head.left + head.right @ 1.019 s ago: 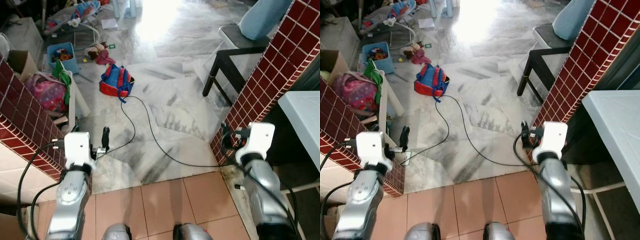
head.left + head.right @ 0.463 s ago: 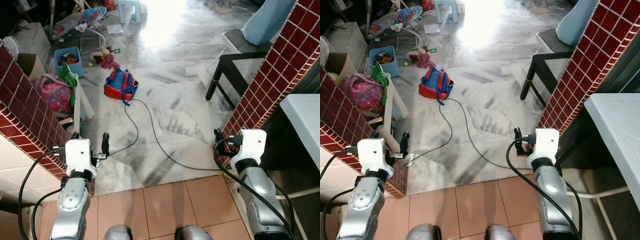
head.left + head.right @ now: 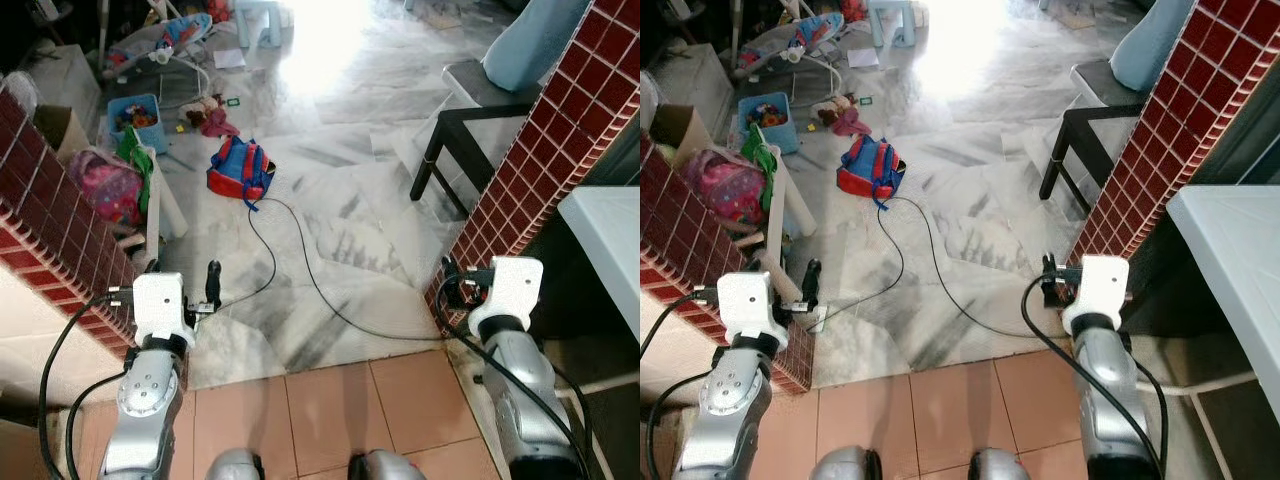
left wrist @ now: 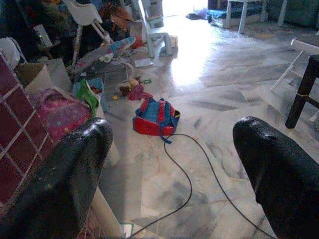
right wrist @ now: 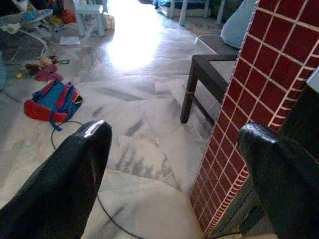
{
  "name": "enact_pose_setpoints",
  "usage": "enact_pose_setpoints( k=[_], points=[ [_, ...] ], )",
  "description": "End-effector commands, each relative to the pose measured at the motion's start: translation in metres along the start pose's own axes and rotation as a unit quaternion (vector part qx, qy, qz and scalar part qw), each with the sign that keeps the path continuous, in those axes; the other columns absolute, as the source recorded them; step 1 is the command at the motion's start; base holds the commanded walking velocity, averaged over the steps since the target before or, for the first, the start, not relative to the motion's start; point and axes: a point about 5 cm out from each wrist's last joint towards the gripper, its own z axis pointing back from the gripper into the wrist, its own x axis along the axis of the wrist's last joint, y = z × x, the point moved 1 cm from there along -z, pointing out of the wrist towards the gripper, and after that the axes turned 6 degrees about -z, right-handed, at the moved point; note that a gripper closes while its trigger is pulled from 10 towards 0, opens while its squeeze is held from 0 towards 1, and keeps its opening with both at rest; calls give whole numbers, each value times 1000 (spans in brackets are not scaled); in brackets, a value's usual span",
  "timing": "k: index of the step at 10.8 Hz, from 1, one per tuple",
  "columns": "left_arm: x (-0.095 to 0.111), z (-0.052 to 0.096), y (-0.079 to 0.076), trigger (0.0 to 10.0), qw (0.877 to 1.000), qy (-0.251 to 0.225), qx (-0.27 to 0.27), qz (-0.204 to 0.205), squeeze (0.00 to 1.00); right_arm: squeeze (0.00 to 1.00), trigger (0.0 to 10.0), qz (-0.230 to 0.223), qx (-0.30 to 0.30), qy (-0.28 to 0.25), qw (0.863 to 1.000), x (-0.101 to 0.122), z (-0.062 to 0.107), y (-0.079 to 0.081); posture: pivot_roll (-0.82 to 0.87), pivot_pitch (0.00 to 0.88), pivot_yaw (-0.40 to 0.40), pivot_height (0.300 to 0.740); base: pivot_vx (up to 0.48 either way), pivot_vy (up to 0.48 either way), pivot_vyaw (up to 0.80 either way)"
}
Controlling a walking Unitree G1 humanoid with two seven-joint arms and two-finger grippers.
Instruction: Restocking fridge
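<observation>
Between red-tiled walls [image 3: 540, 150], marble floor [image 3: 340, 190], black cable [image 3: 300, 270], backpack [image 3: 238, 168], both tools [image 4: 169, 164] [image 5: 174, 169] released, empty.

Grey marble floor [image 3: 340, 180], terracotta tiles nearest. On it: red-blue backpack [image 3: 239, 168], black cable [image 3: 300, 270] trailing from it, blue toy bin [image 3: 133, 115], pink bag [image 3: 103, 186], scattered toys [image 3: 205, 112], dark low table [image 3: 480, 110] standing right.
</observation>
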Motion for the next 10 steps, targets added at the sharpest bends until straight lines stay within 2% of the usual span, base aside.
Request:
enact_pose_setpoints(
  k=[1, 10],
  points=[
    [-4, 0, 2, 10000, 1000, 10, 1, -3, 0, 0, 10000, -3, 3, 3, 1000, 0, 0, 1, -18, 19, 13, 740, -270, 0, 0],
    [-6, 2, 3, 10000, 1000, 19, -4, -6, 0, 0, 10000, -1, -17, -1, 1000, 2, -2, -8, -11, 59, 13, 740, -282, 0, 0]
  ],
)
